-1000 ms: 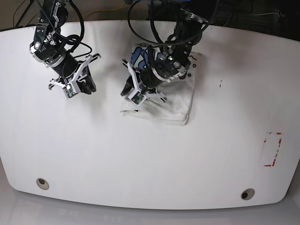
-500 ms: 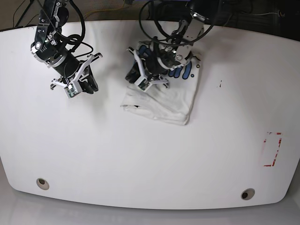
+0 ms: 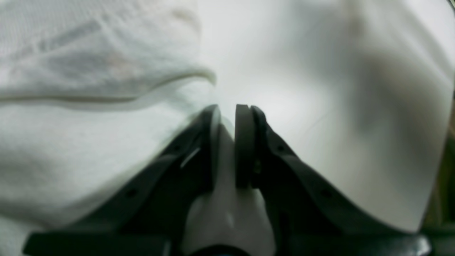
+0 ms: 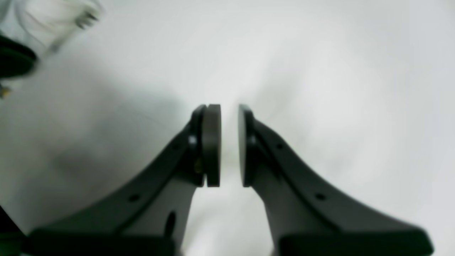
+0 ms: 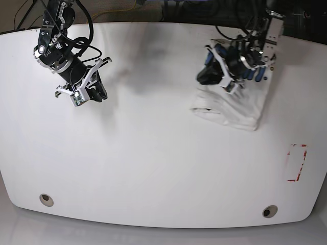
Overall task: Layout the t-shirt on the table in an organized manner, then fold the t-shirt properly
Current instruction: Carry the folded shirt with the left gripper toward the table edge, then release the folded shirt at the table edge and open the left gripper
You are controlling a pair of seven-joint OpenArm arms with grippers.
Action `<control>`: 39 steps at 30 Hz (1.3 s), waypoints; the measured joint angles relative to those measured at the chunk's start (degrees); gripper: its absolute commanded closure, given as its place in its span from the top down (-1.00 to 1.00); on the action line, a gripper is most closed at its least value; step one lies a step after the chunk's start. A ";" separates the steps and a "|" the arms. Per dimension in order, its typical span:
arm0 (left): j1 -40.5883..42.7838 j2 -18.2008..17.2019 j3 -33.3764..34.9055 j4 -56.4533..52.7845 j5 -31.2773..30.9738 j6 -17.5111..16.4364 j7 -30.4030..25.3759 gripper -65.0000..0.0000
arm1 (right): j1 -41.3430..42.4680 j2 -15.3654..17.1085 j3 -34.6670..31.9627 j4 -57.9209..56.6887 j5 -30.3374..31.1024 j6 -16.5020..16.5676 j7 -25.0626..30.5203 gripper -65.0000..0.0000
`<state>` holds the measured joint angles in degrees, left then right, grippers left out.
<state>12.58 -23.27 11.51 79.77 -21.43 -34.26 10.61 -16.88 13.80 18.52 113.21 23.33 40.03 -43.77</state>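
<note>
The white t-shirt (image 5: pixel 232 109) lies bunched at the far right of the table (image 5: pixel 163 163), with blue print (image 5: pixel 251 72) showing under the arm. My left gripper (image 5: pixel 205 76) sits at the shirt's left upper edge. In the left wrist view this gripper (image 3: pixel 227 106) is shut on a fold of the t-shirt (image 3: pixel 89 124), and white cloth fills the narrow slot between its fingers. My right gripper (image 5: pixel 96 94) hovers over bare table at the far left, well apart from the shirt. Its jaws (image 4: pixel 229 106) are shut to a thin gap with nothing in them.
Two round grommet holes (image 5: pixel 46 199) (image 5: pixel 269 211) sit near the front edge. A red dashed rectangle (image 5: pixel 297 163) marks the table at the right, below the shirt. Cables run along the back edge behind both arms.
My left gripper has swept to the right along the far side of the table, dragging the t-shirt with it. The right arm has stayed where it was.
</note>
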 measured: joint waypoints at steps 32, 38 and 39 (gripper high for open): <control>5.73 -20.74 -19.61 -7.13 1.03 -6.05 8.33 -0.77 | -0.33 0.00 -0.04 0.00 0.02 0.02 0.00 -0.75; 6.03 -20.48 -20.35 -5.75 1.09 -5.70 9.31 -0.78 | -0.33 0.00 -0.04 0.00 0.02 0.02 0.00 -0.75; 6.21 -20.09 -21.18 -4.92 1.70 -5.73 10.62 -0.78 | -0.31 0.00 -0.04 0.00 0.00 0.02 -0.02 -0.75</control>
<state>18.79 -43.35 -9.67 74.85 -19.73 -39.99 21.23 -17.19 13.80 18.48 113.21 23.33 40.05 -43.79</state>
